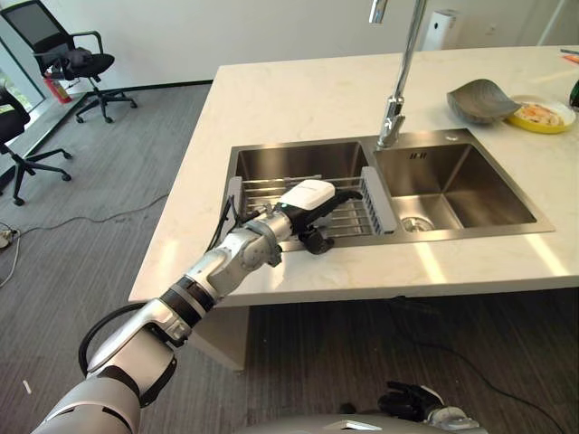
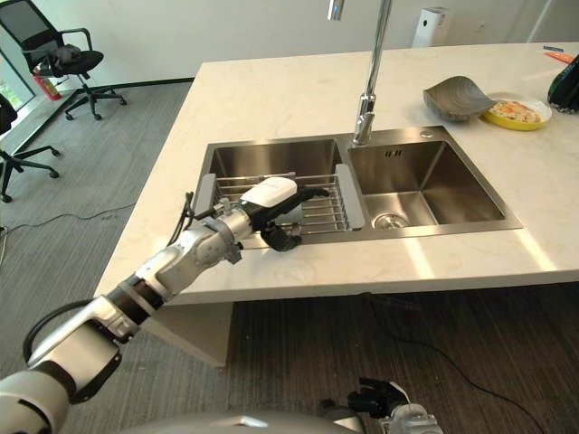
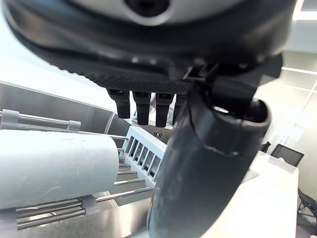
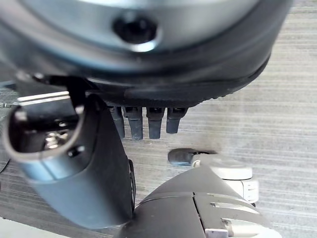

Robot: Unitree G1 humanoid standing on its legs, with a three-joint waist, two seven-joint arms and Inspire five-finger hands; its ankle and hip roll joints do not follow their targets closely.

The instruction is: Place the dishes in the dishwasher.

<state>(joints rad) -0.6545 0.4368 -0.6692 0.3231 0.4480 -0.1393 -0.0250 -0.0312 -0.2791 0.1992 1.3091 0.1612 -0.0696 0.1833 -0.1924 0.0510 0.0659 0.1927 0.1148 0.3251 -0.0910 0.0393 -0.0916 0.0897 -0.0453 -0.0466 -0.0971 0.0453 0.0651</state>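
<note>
left hand (image 1: 312,201): reaching out over the near edge of the left basin, fingers straight and relaxed, thumb hanging loose below, nothing in it, white cover on the back
right hand (image 4: 143,121): down low over the floor, fingers straight, not holding anything
rack (image 1: 351,210): wire drying rack with grey end pieces sitting across the left basin, the left hand's fingers are right over its bars
sink (image 1: 470,194): double steel one sunk into the counter, drain visible in the right basin, tall tap (image 1: 398,81) standing behind the divider
bowl (image 1: 479,99): grey, kinda wavy shaped, on the counter behind the right basin, well away from the left hand
plate (image 1: 543,116): yellow, with some food on it, just beside the bowl on its right
counter (image 1: 298,99): pale marble-look island top, mostly bare on the left side
floor (image 1: 109,190): grey striped carpet all round the island
chairs (image 1: 72,63): black office chairs off at the far left by the wall
far wall: a white appliance (image 1: 441,27) stands behind the counter
</note>
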